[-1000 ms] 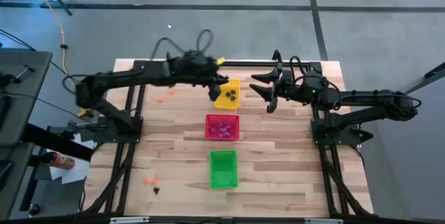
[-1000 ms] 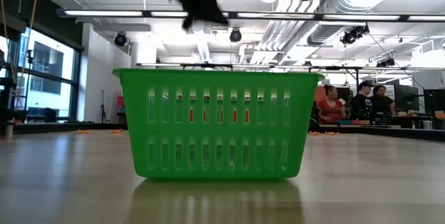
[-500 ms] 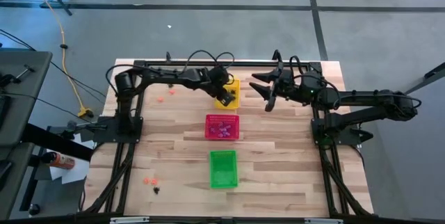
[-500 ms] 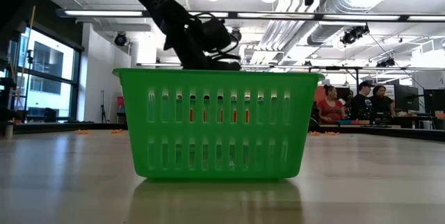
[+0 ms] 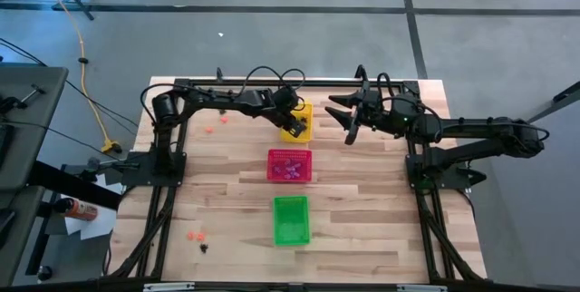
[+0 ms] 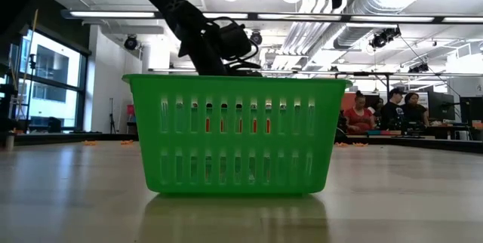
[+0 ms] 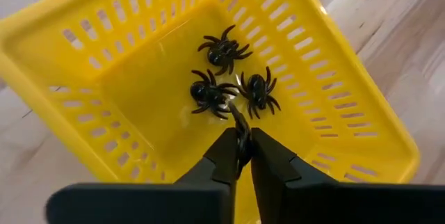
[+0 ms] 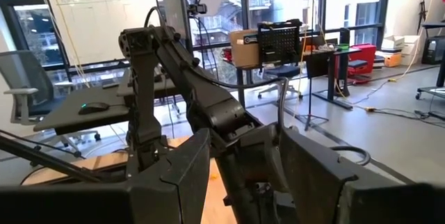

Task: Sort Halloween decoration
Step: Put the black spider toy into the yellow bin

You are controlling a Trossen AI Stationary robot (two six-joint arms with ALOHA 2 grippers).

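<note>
With your left gripper (image 7: 241, 156) pinching a thin black spider leg directly above the yellow basket (image 7: 334, 123), part those nearly closed fingers fully so the spider joins the three black spiders (image 7: 228, 81) inside; right fingers idle apart.

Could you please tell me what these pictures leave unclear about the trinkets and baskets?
- Low view: green basket hides the baskets behind it.
- High view: trinkets in the red basket are too small to identify.
- Left wrist view: whether the left gripper still pinches a spider's leg is unclear.
</note>
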